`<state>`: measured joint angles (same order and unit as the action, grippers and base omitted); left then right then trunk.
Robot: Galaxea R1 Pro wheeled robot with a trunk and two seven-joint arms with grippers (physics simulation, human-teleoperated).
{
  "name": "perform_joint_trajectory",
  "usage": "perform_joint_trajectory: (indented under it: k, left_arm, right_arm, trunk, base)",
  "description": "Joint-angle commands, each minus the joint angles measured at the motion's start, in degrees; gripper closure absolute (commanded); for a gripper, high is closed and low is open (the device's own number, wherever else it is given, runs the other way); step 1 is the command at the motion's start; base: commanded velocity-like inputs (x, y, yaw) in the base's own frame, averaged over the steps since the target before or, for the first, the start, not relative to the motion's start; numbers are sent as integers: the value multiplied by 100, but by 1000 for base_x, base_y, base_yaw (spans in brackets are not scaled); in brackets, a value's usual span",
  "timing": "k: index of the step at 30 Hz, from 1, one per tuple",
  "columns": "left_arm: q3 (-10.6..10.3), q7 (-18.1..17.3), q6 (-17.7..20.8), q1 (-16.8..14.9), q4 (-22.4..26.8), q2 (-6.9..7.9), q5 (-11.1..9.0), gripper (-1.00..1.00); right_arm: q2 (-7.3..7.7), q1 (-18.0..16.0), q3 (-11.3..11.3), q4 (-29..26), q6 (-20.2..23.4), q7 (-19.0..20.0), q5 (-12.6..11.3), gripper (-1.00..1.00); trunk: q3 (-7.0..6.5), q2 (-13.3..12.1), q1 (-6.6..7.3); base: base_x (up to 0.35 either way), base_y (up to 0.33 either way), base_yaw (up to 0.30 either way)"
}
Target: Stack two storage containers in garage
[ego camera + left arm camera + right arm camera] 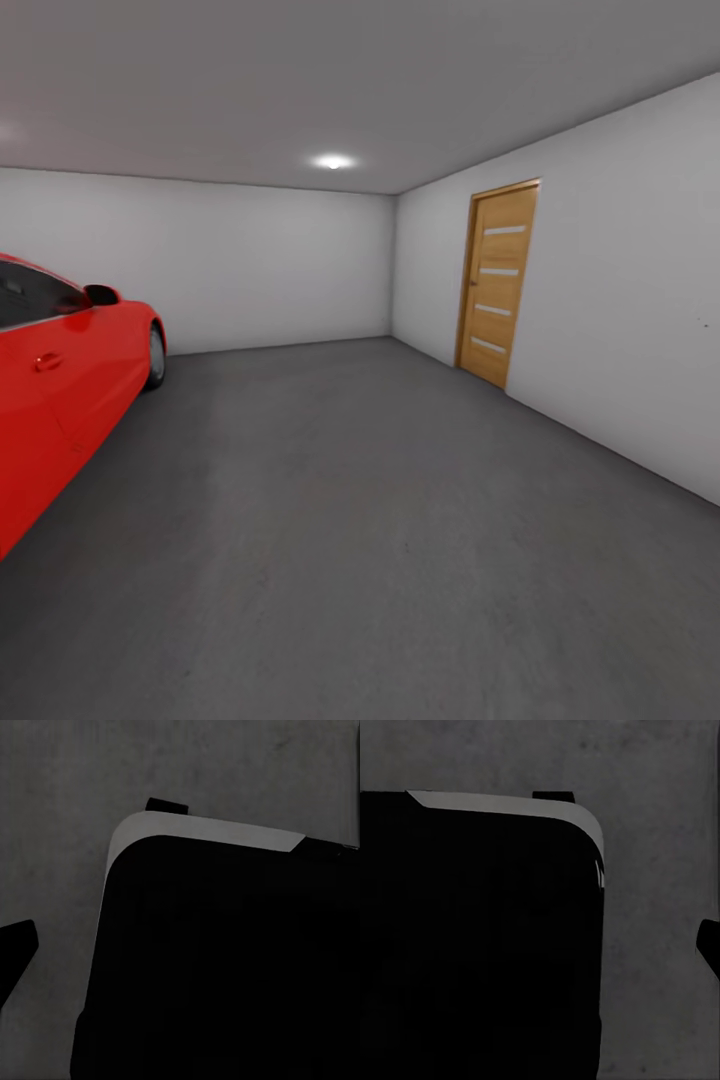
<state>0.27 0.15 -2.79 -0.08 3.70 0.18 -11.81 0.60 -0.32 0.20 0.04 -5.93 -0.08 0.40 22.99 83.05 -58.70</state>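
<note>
Going left to right across the head view, a red coupe (pixel 60 390) is sitting against the left side of the garage, the dark grey concrete floor (pixel 380 540) is stretching bare through the middle to the white back wall (pixel 260 260), and a wooden door (pixel 497 283) with pale horizontal slats is standing shut in the right wall.

No orange-red storage container is appearing on this stretch of floor, so which way a container lies from either tool, how its long side runs, and which arm is nearer cannot be judged from here.

Both wrist cameras are looking down at the same grey concrete past a large black rounded body (pixel 225 967), apparently part of the robot itself, which suggests both arms are hanging low beside it. Small dark shapes are showing at the picture edges, but whether either tool is apart or together I cannot tell.
</note>
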Motion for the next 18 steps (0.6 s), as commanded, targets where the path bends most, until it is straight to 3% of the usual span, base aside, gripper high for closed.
perform_joint_trajectory:
  k: [1, 7, 18]
  left_arm:
    - [-1, 2, -11, -1, 2, 0, -32, -100]
    - [-1, 2, -11, -1, -1, 1, -32, -100]
    - [-1, 2, -11, -1, -9, 0, -32, -100]
  right_arm:
    - [1, -3, 1, 5, -20, -1, 4, -100]
    - [-14, -3, 20, 5, 8, -1, 4, -100]
    - [-29, -3, 33, 5, 13, -1, 28, -100]
  trunk:
    - [6, 3, -3]
    - [6, 3, -3]
    - [6, 3, -3]
  base:
    - [317, 0, 0]
    - [317, 0, -37]
    - [317, 0, -233]
